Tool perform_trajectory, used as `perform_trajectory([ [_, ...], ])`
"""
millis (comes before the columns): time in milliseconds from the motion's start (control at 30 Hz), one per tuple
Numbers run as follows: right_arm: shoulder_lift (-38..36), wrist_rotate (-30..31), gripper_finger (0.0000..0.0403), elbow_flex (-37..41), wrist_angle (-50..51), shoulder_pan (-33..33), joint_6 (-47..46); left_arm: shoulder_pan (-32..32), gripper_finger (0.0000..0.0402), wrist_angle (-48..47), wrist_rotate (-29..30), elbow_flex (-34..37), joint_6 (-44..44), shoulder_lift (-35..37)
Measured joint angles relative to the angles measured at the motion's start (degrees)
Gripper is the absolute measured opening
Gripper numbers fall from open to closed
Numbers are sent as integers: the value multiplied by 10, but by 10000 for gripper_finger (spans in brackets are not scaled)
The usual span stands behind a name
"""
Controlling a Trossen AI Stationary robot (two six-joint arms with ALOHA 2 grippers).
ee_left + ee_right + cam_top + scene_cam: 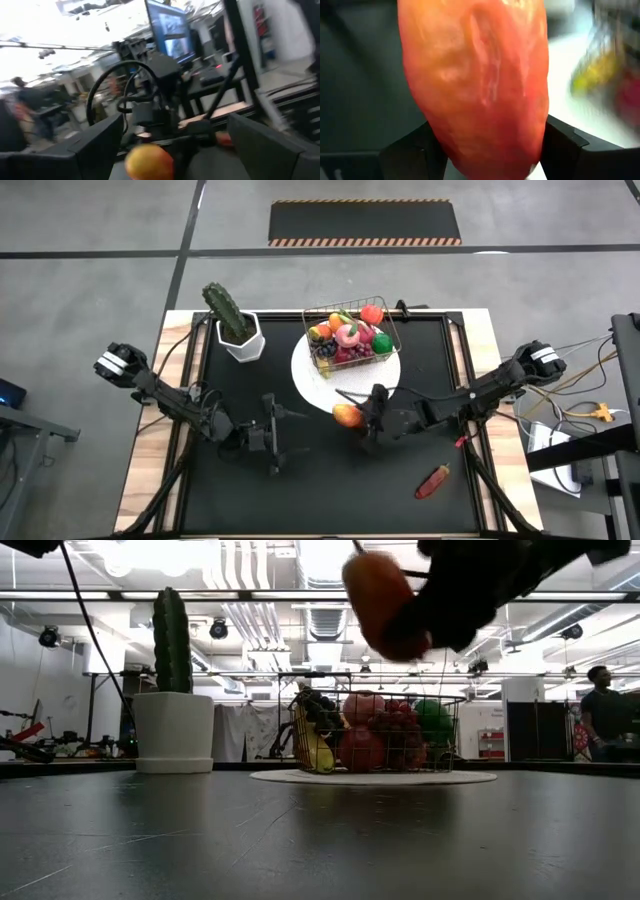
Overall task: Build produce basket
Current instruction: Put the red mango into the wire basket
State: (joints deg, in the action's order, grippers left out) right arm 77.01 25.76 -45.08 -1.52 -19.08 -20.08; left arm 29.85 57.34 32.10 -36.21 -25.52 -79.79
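Note:
The wire basket (351, 333) stands on a white round plate (330, 375) at the far middle, filled with produce (380, 735). My right gripper (358, 418) hovers over the plate's near edge, shut on an orange-red fruit (346, 416), which hangs high in the low view (383, 600). To its left, my left gripper (285, 435) is open, its fingers wide apart with nothing between them (175, 150). A red pepper-like piece (433, 480) lies on the black mat at the near right. My right gripper pinches the orange-red fruit by its two opposite sides (437, 145) between its two fingers (412, 152). The fingers come from the table's right, slanting a little downward. The fruit sticks out beyond the fingertips and is lifted clear of the table.
A green cactus in a white pot (238, 330) stands at the far left of the black mat (320, 495). The mat's near part is bare apart from the red piece. A person (603, 710) stands in the room beyond the table.

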Motion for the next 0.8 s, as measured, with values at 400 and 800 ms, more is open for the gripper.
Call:
perform_trajectory([
  [400,0,-42,226,207,-578,-8,201,-3,337,7,-17,-2,102,0],
  [800,0,-67,226,232,-592,-8,213,-41,337,25,-43,-62,162,-90],
])
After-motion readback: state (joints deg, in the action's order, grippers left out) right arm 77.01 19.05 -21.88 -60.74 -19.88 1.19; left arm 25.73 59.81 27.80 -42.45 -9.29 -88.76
